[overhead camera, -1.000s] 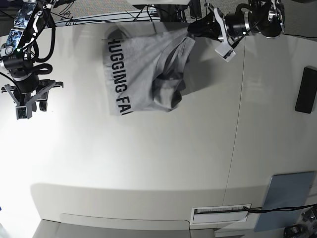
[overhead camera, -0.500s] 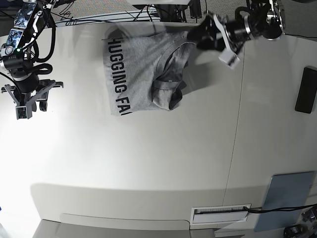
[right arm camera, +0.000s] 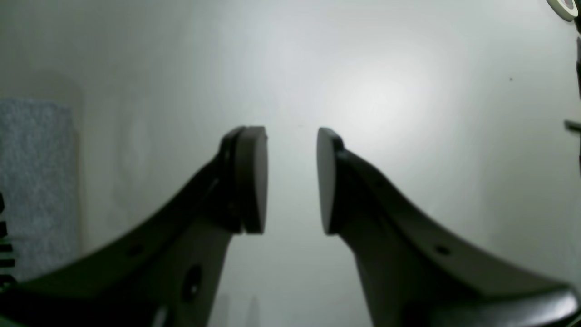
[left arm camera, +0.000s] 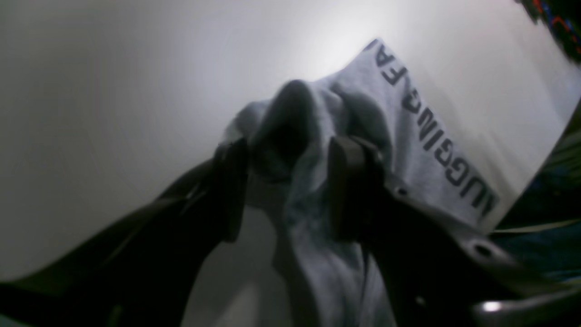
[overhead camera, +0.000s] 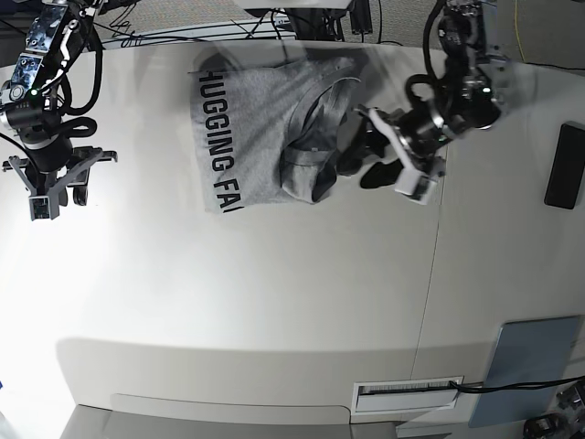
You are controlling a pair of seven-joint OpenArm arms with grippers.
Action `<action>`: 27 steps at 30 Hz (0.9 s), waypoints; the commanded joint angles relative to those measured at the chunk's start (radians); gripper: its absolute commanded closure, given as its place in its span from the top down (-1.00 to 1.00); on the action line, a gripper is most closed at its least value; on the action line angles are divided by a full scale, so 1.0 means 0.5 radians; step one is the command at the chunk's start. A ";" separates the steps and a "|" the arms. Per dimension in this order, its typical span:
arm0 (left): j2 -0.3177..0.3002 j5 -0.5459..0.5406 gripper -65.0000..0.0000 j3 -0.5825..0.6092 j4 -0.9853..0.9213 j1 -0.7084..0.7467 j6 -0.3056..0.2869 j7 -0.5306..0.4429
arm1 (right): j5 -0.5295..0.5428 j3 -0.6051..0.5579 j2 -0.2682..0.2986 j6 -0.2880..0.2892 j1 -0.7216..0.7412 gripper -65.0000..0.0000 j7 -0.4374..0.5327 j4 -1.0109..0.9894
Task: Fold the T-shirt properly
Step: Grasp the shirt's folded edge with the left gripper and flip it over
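T-shirt [overhead camera: 260,128] fabric, heather grey, lies bunched at the far side of the pale table [overhead camera: 274,302], partly folded over itself, with the black block lettering "HUGGING FA" [overhead camera: 212,137] running along the edge that faces the right arm's side. Its nearer end is crumpled into a rounded lump, and a ribbed fold crosses the middle of the cloth. In the base view the left gripper [overhead camera: 366,160] sits just beside that crumpled end, well above the table, its dark fingers partly open. The left wrist view shows the same thing from close up: the two dark fingers [left arm camera: 349,186] stand partly open, a hump of grey cloth shows between them, and the fabric lies below the fingers, not touching them. The jaws are parted and do not pinch the cloth. The lettering [left arm camera: 435,145] runs away from the gripper along the shirt's far edge in that view. The right gripper [overhead camera: 50,192] hangs well apart from the shirt, at the other side of the table, pointing down over bare tabletop. Its wrist view shows both flat pads [right arm camera: 252,177] facing each other with a clear gap of table between them, holding nothing. A dark flat slab [overhead camera: 564,166] lies at the table's edge beyond the left arm.
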 commanded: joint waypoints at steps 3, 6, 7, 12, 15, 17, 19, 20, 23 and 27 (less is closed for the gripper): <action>-0.005 0.158 -0.09 0.181 0.024 -0.061 0.130 -0.137 | 0.011 0.010 0.030 0.000 0.013 -0.42 0.050 0.033; -0.004 0.267 -0.09 0.331 -0.028 -0.117 0.217 -0.138 | 0.011 0.010 0.030 0.000 0.012 -0.42 0.050 0.033; -0.002 0.294 -0.09 0.372 -0.059 -0.138 0.256 -0.139 | 0.011 0.010 0.030 0.000 0.011 -0.42 0.050 0.033; 0.092 0.332 -0.09 0.438 -0.243 -0.231 0.327 -0.139 | 0.011 0.010 0.030 0.000 -0.004 -0.42 0.044 0.033; 0.129 0.330 -0.09 0.438 -0.311 -0.272 0.292 -0.140 | 0.011 0.010 0.030 0.000 -0.003 -0.42 0.044 0.033; 0.127 0.324 -0.11 0.437 -0.342 -0.293 0.266 -0.140 | 0.008 0.010 0.030 0.000 -0.004 -0.42 0.044 0.033; 0.127 0.324 -0.33 0.437 -0.376 -0.304 0.269 -0.138 | 0.004 0.010 0.030 0.000 -0.003 -0.42 0.044 0.033; 0.127 0.324 -0.51 0.437 -0.390 -0.307 0.269 -0.138 | 0.004 0.010 0.030 0.000 -0.003 -0.42 0.044 0.033; 0.123 0.328 -1.00 0.431 -0.393 -0.308 0.269 -0.139 | 0.004 0.010 0.030 0.000 -0.003 -0.42 0.045 0.033; 0.111 0.365 -1.00 0.259 -0.392 -0.308 0.377 -0.137 | 0.004 0.010 0.030 0.000 -0.003 -0.42 0.045 0.033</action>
